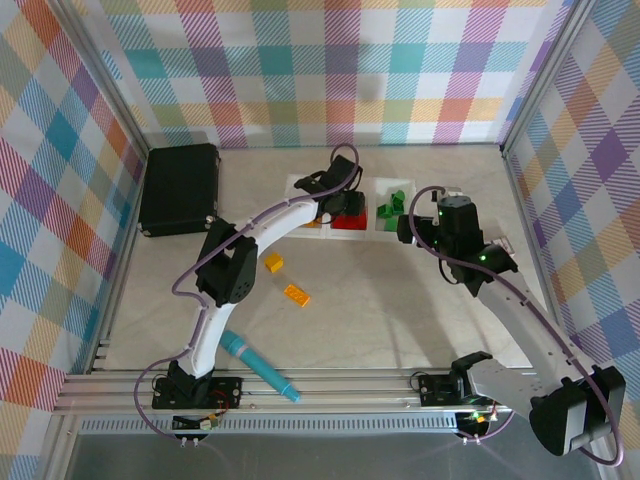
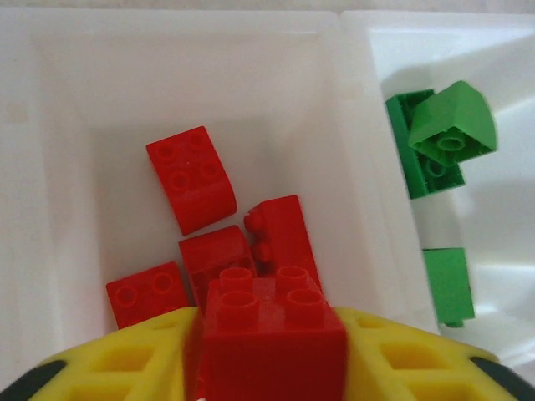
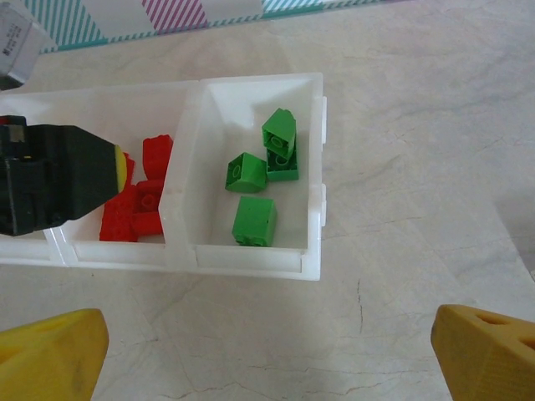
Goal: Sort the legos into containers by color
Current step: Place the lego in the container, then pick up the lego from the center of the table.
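**Overhead view.** I am looking down on the counter (image 1: 400, 320), with the tray (image 1: 372, 205) lying at its far middle and both arms reaching toward it. This view is giving me the wider layout. A yellow brick (image 1: 274, 263) and an orange-yellow brick (image 1: 297, 295) are lying loose on the counter, well apart from the tray. A black case (image 1: 180, 188) is sitting far left and a teal marker (image 1: 258, 365) near the left arm's base. The left compartment (image 1: 298, 190) is partly hidden under the arm, and a patch of yellow is showing at its near edge.

**Left wrist view.** This view is adding the grasp. The left pincer (image 2: 276, 355) is opening on both sides of a red brick (image 2: 276, 322), held studs-up over the middle compartment (image 2: 251, 92). Four loose red bricks (image 2: 192, 175) are lying on that compartment's floor.

**Right wrist view.** The right pincer (image 3: 267, 351) is hanging wide open over bare counter, holding nothing, just in front of the right compartment (image 3: 303, 219). Four green bricks (image 3: 254, 220) are resting in that compartment, two of them stacked or touching at the far side.
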Controlling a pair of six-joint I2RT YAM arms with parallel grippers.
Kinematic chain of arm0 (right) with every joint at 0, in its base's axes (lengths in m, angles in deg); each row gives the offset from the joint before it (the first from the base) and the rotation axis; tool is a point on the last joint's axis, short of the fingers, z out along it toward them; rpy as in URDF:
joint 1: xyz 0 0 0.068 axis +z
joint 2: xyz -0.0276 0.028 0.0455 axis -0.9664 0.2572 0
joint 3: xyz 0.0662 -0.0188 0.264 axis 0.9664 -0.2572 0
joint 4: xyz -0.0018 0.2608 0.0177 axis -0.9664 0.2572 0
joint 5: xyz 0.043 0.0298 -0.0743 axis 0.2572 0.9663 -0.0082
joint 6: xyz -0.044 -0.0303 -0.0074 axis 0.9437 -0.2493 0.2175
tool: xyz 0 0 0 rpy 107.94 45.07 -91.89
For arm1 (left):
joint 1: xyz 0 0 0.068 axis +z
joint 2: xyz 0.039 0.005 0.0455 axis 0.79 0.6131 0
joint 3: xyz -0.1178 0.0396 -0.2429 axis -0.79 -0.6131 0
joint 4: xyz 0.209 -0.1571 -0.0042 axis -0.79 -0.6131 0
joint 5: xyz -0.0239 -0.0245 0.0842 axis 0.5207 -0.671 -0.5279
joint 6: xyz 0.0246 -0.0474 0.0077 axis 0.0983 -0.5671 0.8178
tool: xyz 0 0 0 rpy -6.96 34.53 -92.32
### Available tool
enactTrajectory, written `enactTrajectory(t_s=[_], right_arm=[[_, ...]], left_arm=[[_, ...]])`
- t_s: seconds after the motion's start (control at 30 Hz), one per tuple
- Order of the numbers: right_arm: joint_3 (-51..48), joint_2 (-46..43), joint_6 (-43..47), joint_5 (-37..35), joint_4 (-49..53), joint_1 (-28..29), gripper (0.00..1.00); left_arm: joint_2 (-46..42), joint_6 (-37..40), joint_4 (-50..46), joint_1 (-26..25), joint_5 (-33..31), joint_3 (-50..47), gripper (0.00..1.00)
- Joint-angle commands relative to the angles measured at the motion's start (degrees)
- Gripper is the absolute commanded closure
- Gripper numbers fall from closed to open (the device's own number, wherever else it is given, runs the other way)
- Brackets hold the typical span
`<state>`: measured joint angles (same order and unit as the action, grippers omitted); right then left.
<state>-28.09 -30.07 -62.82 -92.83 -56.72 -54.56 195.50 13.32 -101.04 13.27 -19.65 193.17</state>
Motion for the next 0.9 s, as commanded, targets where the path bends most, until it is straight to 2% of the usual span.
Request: enactTrajectory(t_s=[0.0, 0.13, 0.23, 0.33, 0.47, 0.6, 0.73, 0.87], right_arm=[[0.29, 0.61, 0.53, 0.77, -0.94, -0.14, 0.01], [0.16, 0.68, 0.32, 0.74, -0.98, -0.14, 0.01], [0.38, 0.61, 0.61, 1.68, -1.00, -0.15, 0.01], [1.11, 1.14, 0.50, 2.36, -0.34, -0.19, 0.01], [2.16, 3.53, 1.18, 7.50, -0.71, -0.14, 0.01], [6.54, 9.24, 2.29, 14.99, 3.24, -0.14, 0.01], [5.99, 10.59, 3.23, 26.41, -0.30, -0.06, 0.01], [9.61, 15.32, 4.23, 28.95, 1.57, 1.85, 0.01]], left_arm=[[0.75, 0.68, 2.37, -0.21, -2.34, 1.96, 0.47], [-0.57, 1.03, 5.28, -0.37, -2.67, 2.16, 0.30], [-2.23, 2.10, 6.33, -0.39, -2.21, 2.45, 0.12], [-4.49, 3.06, 6.30, -0.45, -2.55, 2.43, 0.01], [-10.37, 3.89, 7.22, -0.44, -4.23, -2.85, 0.00], [-20.88, 3.16, 10.89, -0.46, -8.03, -16.13, 0.00], [-32.87, 0.45, 11.75, -0.46, -13.06, -31.34, 0.00], [-42.93, -3.56, 8.65, -0.46, -19.17, -43.09, 0.00]])
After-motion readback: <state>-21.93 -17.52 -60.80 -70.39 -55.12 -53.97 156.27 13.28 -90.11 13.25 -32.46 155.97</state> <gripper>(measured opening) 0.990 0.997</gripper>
